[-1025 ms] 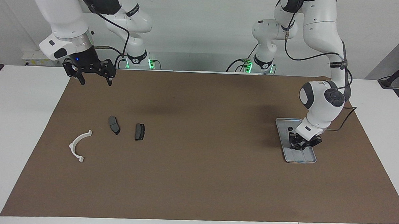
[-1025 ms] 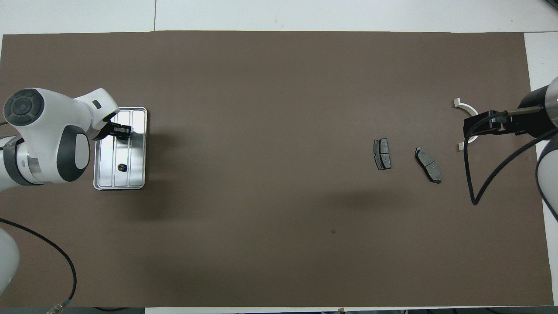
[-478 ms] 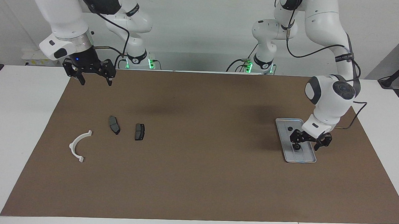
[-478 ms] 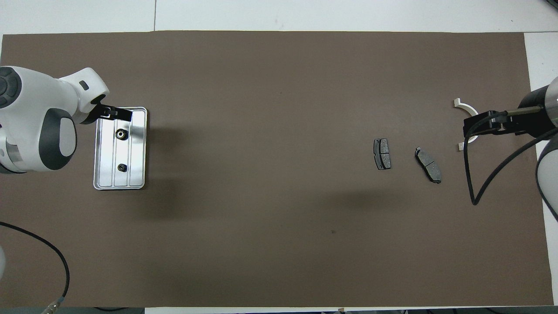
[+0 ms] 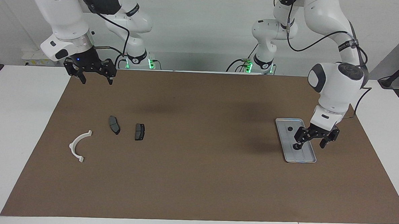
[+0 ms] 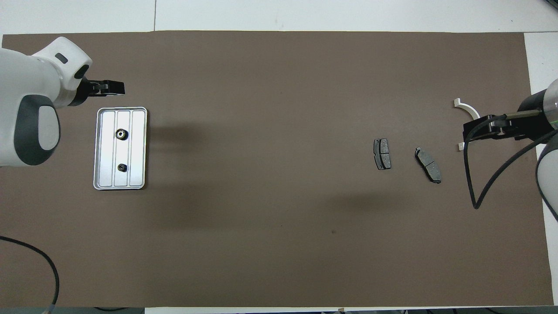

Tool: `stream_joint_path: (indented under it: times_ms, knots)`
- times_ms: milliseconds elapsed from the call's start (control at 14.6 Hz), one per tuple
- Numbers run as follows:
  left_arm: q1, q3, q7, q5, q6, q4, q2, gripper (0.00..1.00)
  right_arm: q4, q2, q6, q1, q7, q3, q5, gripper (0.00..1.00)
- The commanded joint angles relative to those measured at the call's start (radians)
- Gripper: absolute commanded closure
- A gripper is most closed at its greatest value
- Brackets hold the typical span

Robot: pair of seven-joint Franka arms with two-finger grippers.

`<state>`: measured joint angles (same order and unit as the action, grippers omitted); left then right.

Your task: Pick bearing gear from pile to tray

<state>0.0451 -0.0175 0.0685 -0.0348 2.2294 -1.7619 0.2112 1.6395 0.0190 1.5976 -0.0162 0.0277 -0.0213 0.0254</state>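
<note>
Two bearing gears (image 6: 120, 134) lie loose in the tray (image 6: 99, 148) at the left arm's end of the tabletop (image 6: 279, 218); a low sweep could knock them. The left pincer (image 5: 316, 137) hangs spread and empty over the tray's edge. The right pincer (image 5: 94, 74), spread, waits above the scattered parts. Wide bare mat lies between.
</note>
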Motion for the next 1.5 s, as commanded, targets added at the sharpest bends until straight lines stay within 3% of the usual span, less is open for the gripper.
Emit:
stream_joint_path:
  times_ms: [0, 410, 752, 1025, 1435]
  knots:
    - [0.012, 0.010, -0.002, -0.002, -0.237, 0.054, -0.094, 0.00, 0.013, 0.016, -0.010, 0.018, -0.029, -0.006, -0.025, 0.00]
    - [0.015, -0.007, -0.024, -0.001, -0.476, 0.018, -0.257, 0.00, 0.011, 0.016, -0.008, 0.018, -0.029, -0.006, -0.025, 0.00]
    - [0.015, -0.009, -0.065, -0.004, -0.546, 0.030, -0.256, 0.00, 0.011, 0.016, -0.008, 0.018, -0.029, -0.006, -0.025, 0.00]
    - [0.015, -0.016, -0.070, -0.005, -0.638, 0.123, -0.221, 0.00, 0.011, 0.016, -0.008, 0.018, -0.029, -0.006, -0.025, 0.00]
    - [0.015, -0.018, -0.073, -0.001, -0.663, 0.173, -0.199, 0.00, 0.011, 0.016, -0.007, 0.018, -0.029, -0.006, -0.025, 0.00]
